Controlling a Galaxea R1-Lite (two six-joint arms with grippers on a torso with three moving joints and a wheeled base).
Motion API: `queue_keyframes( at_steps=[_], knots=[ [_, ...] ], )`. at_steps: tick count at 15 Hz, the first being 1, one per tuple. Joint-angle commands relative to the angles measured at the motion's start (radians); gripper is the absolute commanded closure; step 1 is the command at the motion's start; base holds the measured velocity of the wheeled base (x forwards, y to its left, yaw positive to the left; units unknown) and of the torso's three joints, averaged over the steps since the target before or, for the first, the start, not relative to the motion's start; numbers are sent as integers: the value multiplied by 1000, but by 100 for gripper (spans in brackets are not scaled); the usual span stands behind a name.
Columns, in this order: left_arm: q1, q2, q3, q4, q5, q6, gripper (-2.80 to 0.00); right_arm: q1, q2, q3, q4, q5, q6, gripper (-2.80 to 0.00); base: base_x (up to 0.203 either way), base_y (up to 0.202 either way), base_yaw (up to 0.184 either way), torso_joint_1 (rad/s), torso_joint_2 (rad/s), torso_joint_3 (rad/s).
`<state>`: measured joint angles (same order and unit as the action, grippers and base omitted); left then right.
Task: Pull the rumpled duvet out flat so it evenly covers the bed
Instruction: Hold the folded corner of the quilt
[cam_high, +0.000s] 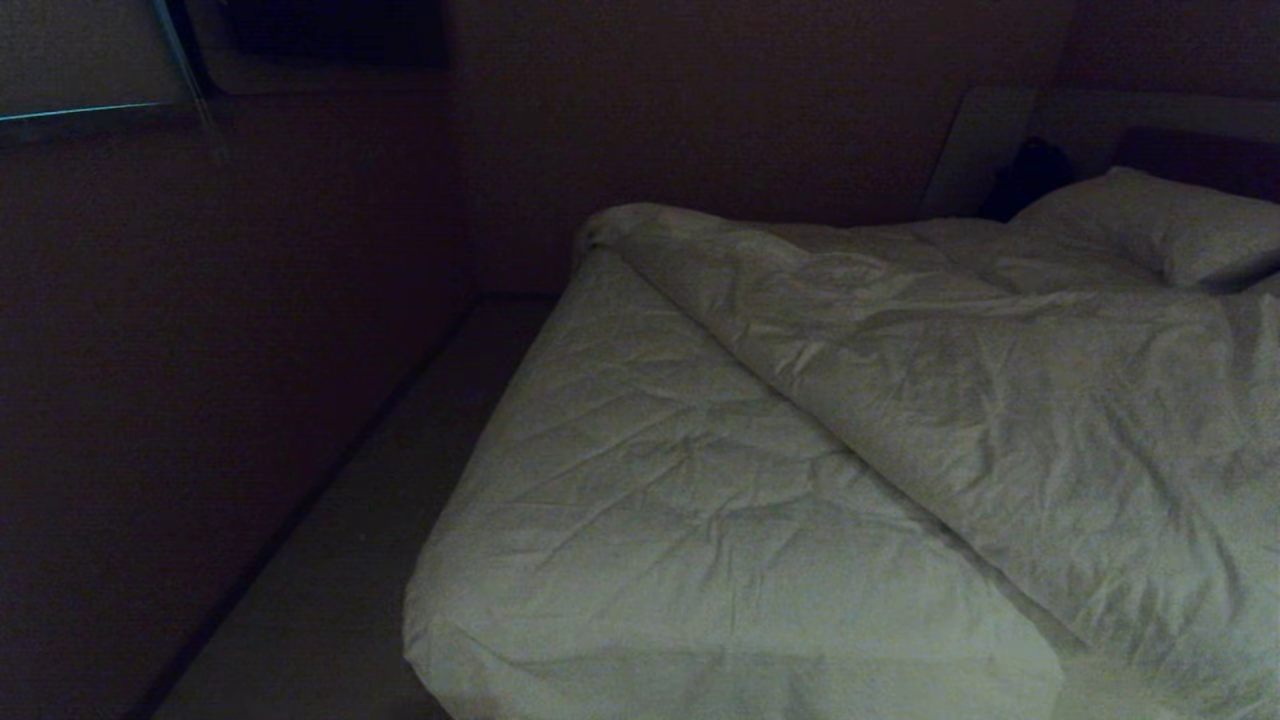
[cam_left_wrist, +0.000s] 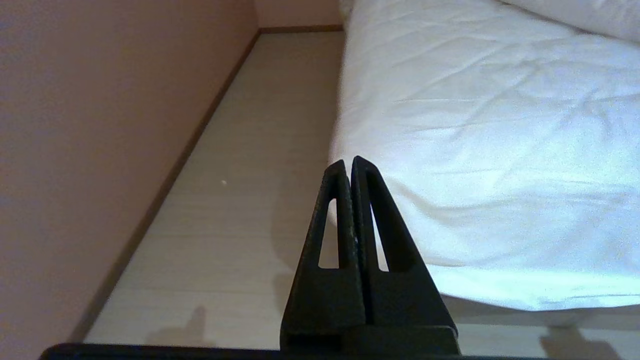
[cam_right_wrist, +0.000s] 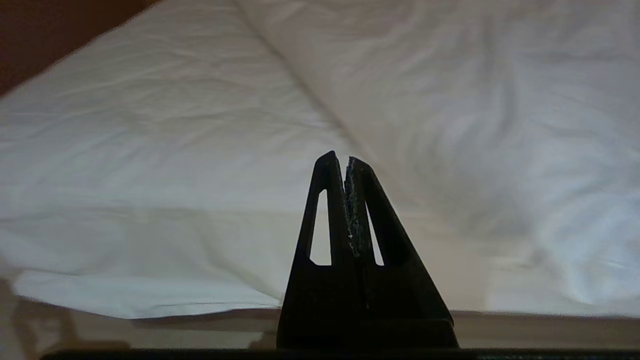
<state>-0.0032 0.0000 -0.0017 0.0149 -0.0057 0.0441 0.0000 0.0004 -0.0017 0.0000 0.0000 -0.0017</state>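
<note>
**Duvet folded back across the bed, both my arms idle at the near side**

I face the bed (cam_high: 330, 640) from its near side, and neither of my arms shows in the head view. The duvet (cam_high: 1000, 400) is rumpled and folded over on itself — a thick, creased band of it runs diagonally from the far left corner of the bed down toward the near right, lying on top of a flatter white layer (cam_high: 640, 500) that covers the near left part of the mattress. I cannot tell whether that flatter layer is more of the duvet or the sheet beneath. At the far right a pillow (cam_high: 1160, 225) rests against the dark headboard (cam_high: 1190, 155).

My left gripper (cam_left_wrist: 348, 162) hangs just off the near left corner of the bed, over the pale floor (cam_left_wrist: 240, 200) that runs between the bed and the wall (cam_left_wrist: 100, 125). Its fingers (cam_left_wrist: 332, 200) are pressed together and hold nothing.

My right gripper (cam_right_wrist: 340, 159) sits at the near edge of the bed, pointing across the white bedding toward the diagonal fold. Its fingers (cam_right_wrist: 327, 200) are together as well — nothing between them, and they do not touch the cloth.
</note>
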Motion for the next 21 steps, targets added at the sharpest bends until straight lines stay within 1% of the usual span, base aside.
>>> queue_keyframes(
  at_steps=[1,21],
  knots=[
    [0,0,0,0,0,0,0,0,0,0,1,1,0,0,0,-193,0,2,8,2],
    [0,0,0,-1,-2,0,0,0,0,0,0,0,0,0,0,-195,0,3,3,3]
  ],
)
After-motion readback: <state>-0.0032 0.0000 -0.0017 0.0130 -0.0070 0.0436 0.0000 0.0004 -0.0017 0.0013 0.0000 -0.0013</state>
